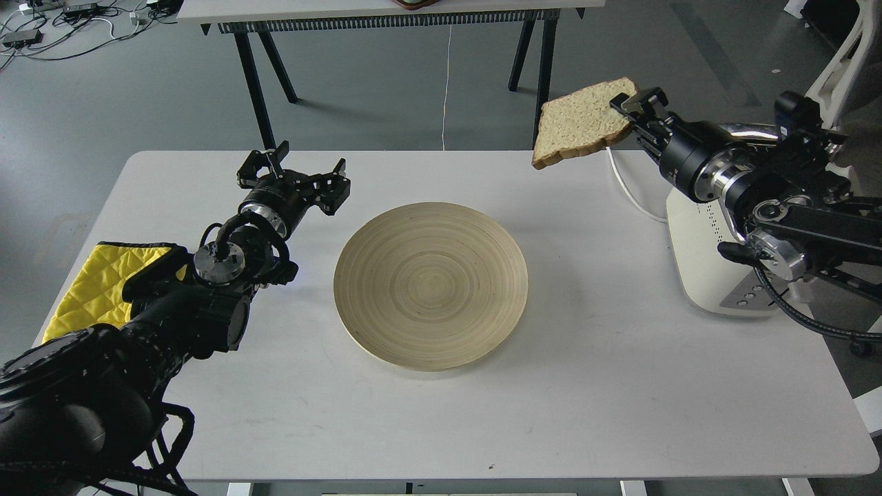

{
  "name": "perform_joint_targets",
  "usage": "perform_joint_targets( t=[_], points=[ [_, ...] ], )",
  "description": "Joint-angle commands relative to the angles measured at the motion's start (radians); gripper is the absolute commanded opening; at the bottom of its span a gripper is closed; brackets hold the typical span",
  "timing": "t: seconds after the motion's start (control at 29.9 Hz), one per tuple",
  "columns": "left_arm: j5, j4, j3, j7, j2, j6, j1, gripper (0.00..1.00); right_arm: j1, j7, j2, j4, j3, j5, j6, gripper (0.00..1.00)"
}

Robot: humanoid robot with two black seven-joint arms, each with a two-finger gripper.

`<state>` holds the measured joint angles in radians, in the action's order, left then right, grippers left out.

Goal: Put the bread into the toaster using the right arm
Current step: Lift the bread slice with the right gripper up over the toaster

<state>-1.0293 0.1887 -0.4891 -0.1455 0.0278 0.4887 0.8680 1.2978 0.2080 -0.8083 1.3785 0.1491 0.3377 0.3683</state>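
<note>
Head view: my right gripper pinching bread by its right edge, slice raised, near flat. Toaster below-right, slots hidden behind arm. Slice needs turning on edge. Left gripper spread, idle.

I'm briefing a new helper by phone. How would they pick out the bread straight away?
Start at the white table and look to its far right corner, where the right claw is raised above the tabletop. The bread is the pale square slice with a tan crust pinched there by one edge, the only thing held in the air.
</note>
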Motion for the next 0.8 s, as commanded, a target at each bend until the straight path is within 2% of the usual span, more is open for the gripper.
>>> perform_joint_targets(
  t=[0.0, 0.2, 0.37, 0.5, 0.77],
  points=[
    [0.000, 0.000, 0.000, 0.000, 0.000, 0.000, 0.000, 1.00, 0.078, -0.010, -0.144, 0.001, 0.020, 0.026, -0.060, 0.00],
    [0.000, 0.000, 0.000, 0.000, 0.000, 0.000, 0.000, 1.00, 0.112, -0.045, -0.330, -0.001, 0.029, 0.210, -0.158, 0.00],
    [0.000, 0.000, 0.001, 0.000, 0.000, 0.000, 0.000, 1.00, 0.112, -0.068, -0.426, -0.007, 0.035, 0.348, -0.236, 0.00],
    [0.000, 0.000, 0.000, 0.000, 0.000, 0.000, 0.000, 1.00, 0.112, -0.078, -0.450, -0.012, 0.079, 0.399, -0.284, 0.00],
    [0.000, 0.000, 0.000, 0.000, 0.000, 0.000, 0.000, 1.00, 0.112, -0.102, -0.451, -0.015, 0.152, 0.461, -0.313, 0.00]
  ],
)
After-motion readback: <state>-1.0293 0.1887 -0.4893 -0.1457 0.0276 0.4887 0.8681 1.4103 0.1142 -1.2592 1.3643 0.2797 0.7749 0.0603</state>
